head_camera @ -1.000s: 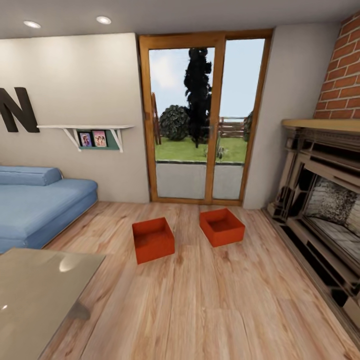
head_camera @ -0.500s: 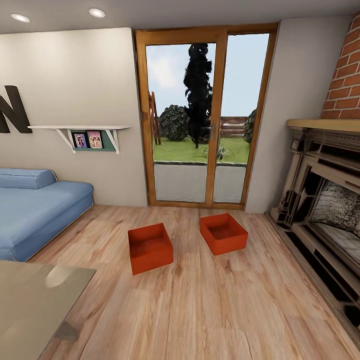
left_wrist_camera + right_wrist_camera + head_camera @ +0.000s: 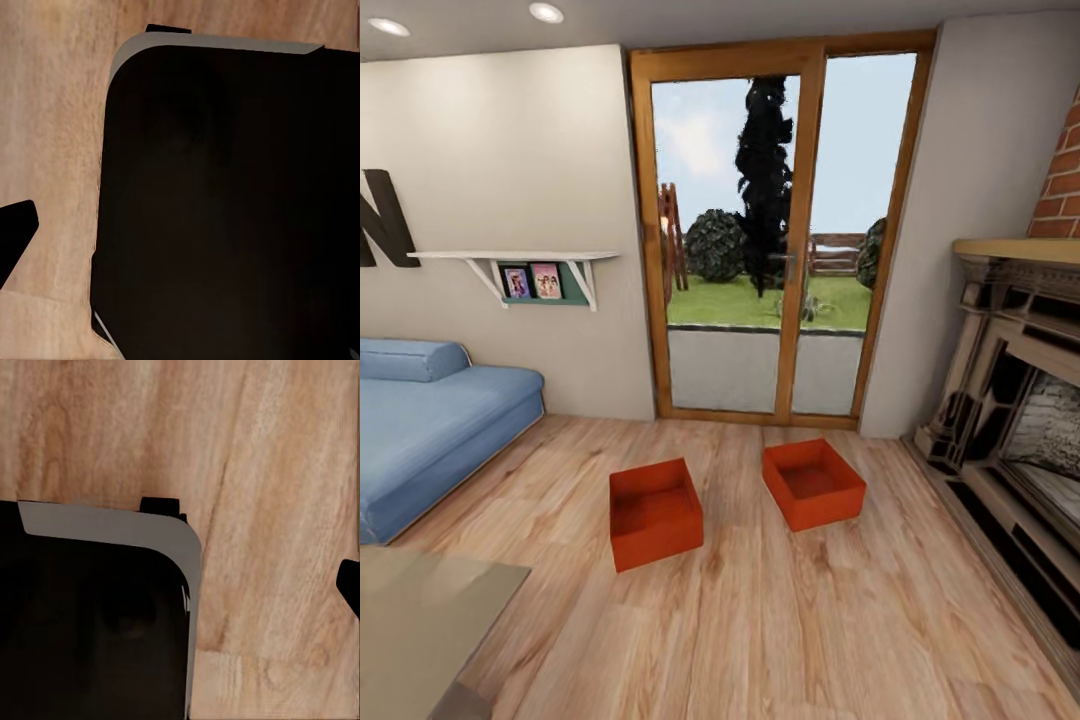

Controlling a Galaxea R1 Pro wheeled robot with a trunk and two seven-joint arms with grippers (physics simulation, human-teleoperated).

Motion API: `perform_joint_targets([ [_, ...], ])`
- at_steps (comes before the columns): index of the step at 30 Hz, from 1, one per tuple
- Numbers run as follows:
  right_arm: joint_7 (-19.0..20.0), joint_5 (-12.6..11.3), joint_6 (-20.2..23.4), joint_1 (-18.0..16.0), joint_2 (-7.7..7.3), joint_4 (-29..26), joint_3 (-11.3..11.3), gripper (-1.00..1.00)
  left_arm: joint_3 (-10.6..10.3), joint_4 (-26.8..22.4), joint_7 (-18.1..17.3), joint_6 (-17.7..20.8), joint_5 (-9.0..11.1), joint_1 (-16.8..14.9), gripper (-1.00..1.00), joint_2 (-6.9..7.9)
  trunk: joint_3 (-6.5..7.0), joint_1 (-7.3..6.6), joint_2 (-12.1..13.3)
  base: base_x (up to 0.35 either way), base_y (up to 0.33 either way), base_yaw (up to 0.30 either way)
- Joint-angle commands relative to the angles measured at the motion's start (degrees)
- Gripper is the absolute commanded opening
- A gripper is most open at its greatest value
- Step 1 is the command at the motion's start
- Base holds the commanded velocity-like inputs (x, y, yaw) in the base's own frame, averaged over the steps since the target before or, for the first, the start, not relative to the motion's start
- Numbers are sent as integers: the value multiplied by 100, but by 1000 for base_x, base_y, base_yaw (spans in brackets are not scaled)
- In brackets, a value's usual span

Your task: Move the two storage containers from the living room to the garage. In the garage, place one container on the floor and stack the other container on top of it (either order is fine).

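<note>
A: Where are the bins?

B: Two orange-red rectangular open-top plastic storage containers, both on the light wood-plank floor [image 3: 780, 620] of the living room, in front of the wood-framed glass doors [image 3: 775, 240]. The left container [image 3: 654, 512] is nearer the camera than the doors' left pane; the right container [image 3: 812, 483] sits closer to the doors, below the right pane. A gap of bare floor between them, not touching.

A: Orientation?

B: Both upright, openings up. Left one's long axis runs roughly away from the doors toward the camera, slightly skewed. Right one is turned at an angle, one corner pointing at the camera, so its long axis is hard to call.

A: Hands?

B: Can't tell the state of either. In the left wrist view there's a big black rounded body with a grey edge [image 3: 225, 210] over wood planks, plus a dark tip at the frame edge. Right wrist view shows the same kind of black, grey-edged body [image 3: 90, 615] over planks. No clear fingers.

A: Anything cut off?

B: Blue sofa [image 3: 430, 430], well left of the doors, is cropped. Brick-topped fireplace [image 3: 1020, 400], right of the doors, is cropped too. A glossy beige desk [image 3: 420, 630] corner is cut by the frame. Black wall letter [image 3: 380, 215] is partial, left of a white shelf [image 3: 520, 258].
</note>
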Motion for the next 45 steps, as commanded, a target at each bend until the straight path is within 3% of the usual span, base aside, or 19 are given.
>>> perform_joint_targets([
  [1,13,-61,-13,-1,-5,-9,36,100,3,0,8,-14,48,-2,100,-2,-5,3,-2,317,-111,254],
  [37,13,-72,-11,-1,-4,-9,32,100,6,0,8,-14,48,-2,100,-2,-5,3,-2,317,-111,271],
  [45,13,-79,-11,-1,-7,-9,27,100,2,0,8,-14,48,-2,100,-1,-5,3,-2,317,-111,75],
])
